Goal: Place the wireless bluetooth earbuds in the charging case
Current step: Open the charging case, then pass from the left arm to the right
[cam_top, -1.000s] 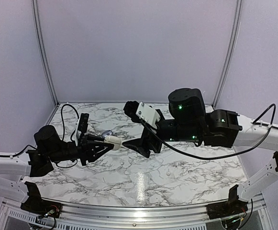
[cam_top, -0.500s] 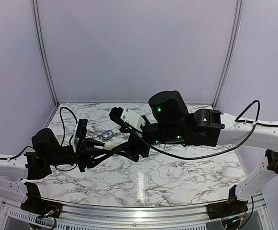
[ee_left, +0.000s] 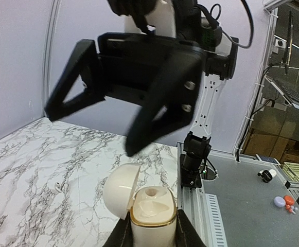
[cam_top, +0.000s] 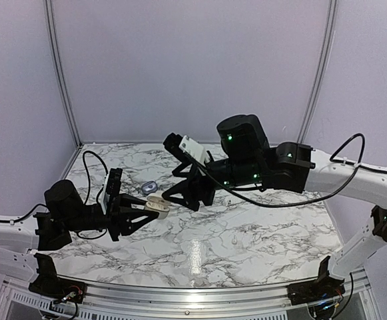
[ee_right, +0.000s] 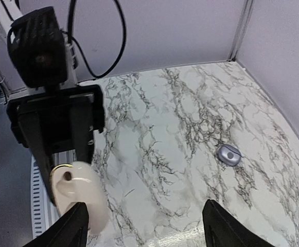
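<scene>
My left gripper (ee_left: 153,229) is shut on the charging case (ee_left: 153,211), a cream clamshell with a gold rim. It holds the case upright above the table with the lid (ee_left: 120,187) swung open to the back. The top view shows the same case (cam_top: 157,203) at the tip of the left gripper (cam_top: 140,212). My right gripper (cam_top: 180,199) hovers open just right of and above it, with nothing between its fingers (ee_right: 77,226). In the right wrist view the case (ee_right: 80,198) sits by the left finger. One tiny whitish earbud (ee_left: 56,186) lies on the marble.
A small lavender oval piece with a dark centre (cam_top: 148,187) (ee_right: 228,153) lies on the marble table (cam_top: 246,233) behind the case. The right arm's cable (cam_top: 273,203) hangs over the middle. Enclosure walls and corner posts (cam_top: 60,80) ring the table.
The right arm swung left toward the held case, then drew back a little, and its jaws narrowed slightly. The left gripper shifted a bit with the case.
</scene>
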Motion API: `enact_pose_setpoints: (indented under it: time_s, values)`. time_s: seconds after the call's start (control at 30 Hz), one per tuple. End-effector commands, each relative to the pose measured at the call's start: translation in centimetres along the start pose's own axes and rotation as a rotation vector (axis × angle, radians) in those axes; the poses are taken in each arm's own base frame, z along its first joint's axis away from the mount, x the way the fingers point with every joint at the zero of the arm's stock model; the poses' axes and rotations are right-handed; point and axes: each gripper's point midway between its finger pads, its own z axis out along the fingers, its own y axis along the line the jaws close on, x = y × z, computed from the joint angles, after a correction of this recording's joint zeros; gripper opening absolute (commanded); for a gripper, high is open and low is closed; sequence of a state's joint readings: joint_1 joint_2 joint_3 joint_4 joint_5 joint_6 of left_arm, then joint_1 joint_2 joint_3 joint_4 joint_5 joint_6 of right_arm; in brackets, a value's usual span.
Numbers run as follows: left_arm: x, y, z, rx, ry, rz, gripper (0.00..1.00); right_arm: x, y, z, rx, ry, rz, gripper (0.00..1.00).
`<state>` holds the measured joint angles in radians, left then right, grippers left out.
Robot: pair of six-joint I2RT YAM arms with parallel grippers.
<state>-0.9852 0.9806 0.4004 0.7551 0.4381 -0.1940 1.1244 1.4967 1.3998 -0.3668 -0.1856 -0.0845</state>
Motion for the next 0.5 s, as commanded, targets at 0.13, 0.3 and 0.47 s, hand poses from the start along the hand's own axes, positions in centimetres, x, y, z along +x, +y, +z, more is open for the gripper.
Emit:
enact_pose_setpoints:
  time_s: [0.13, 0.3, 0.47]
  values:
    - [-0.9, -1.8, -0.1, 0.077, -0.023, 0.041, 0.0, -4.2, -2.7, -4.3, 0.045, -0.132, 0.067, 0.75]
    - [-1.3, -1.8, -0.1, 0.073, -0.032, 0.04, 0.0, -3.2, 0.6, -4.7, -0.131, -0.148, 0.037, 0.68]
    - [-1.2, -2.0, 0.0, 0.088, -0.026, 0.04, 0.0, -2.8, 2.3, -3.4, -0.195, -0.103, 0.012, 0.56]
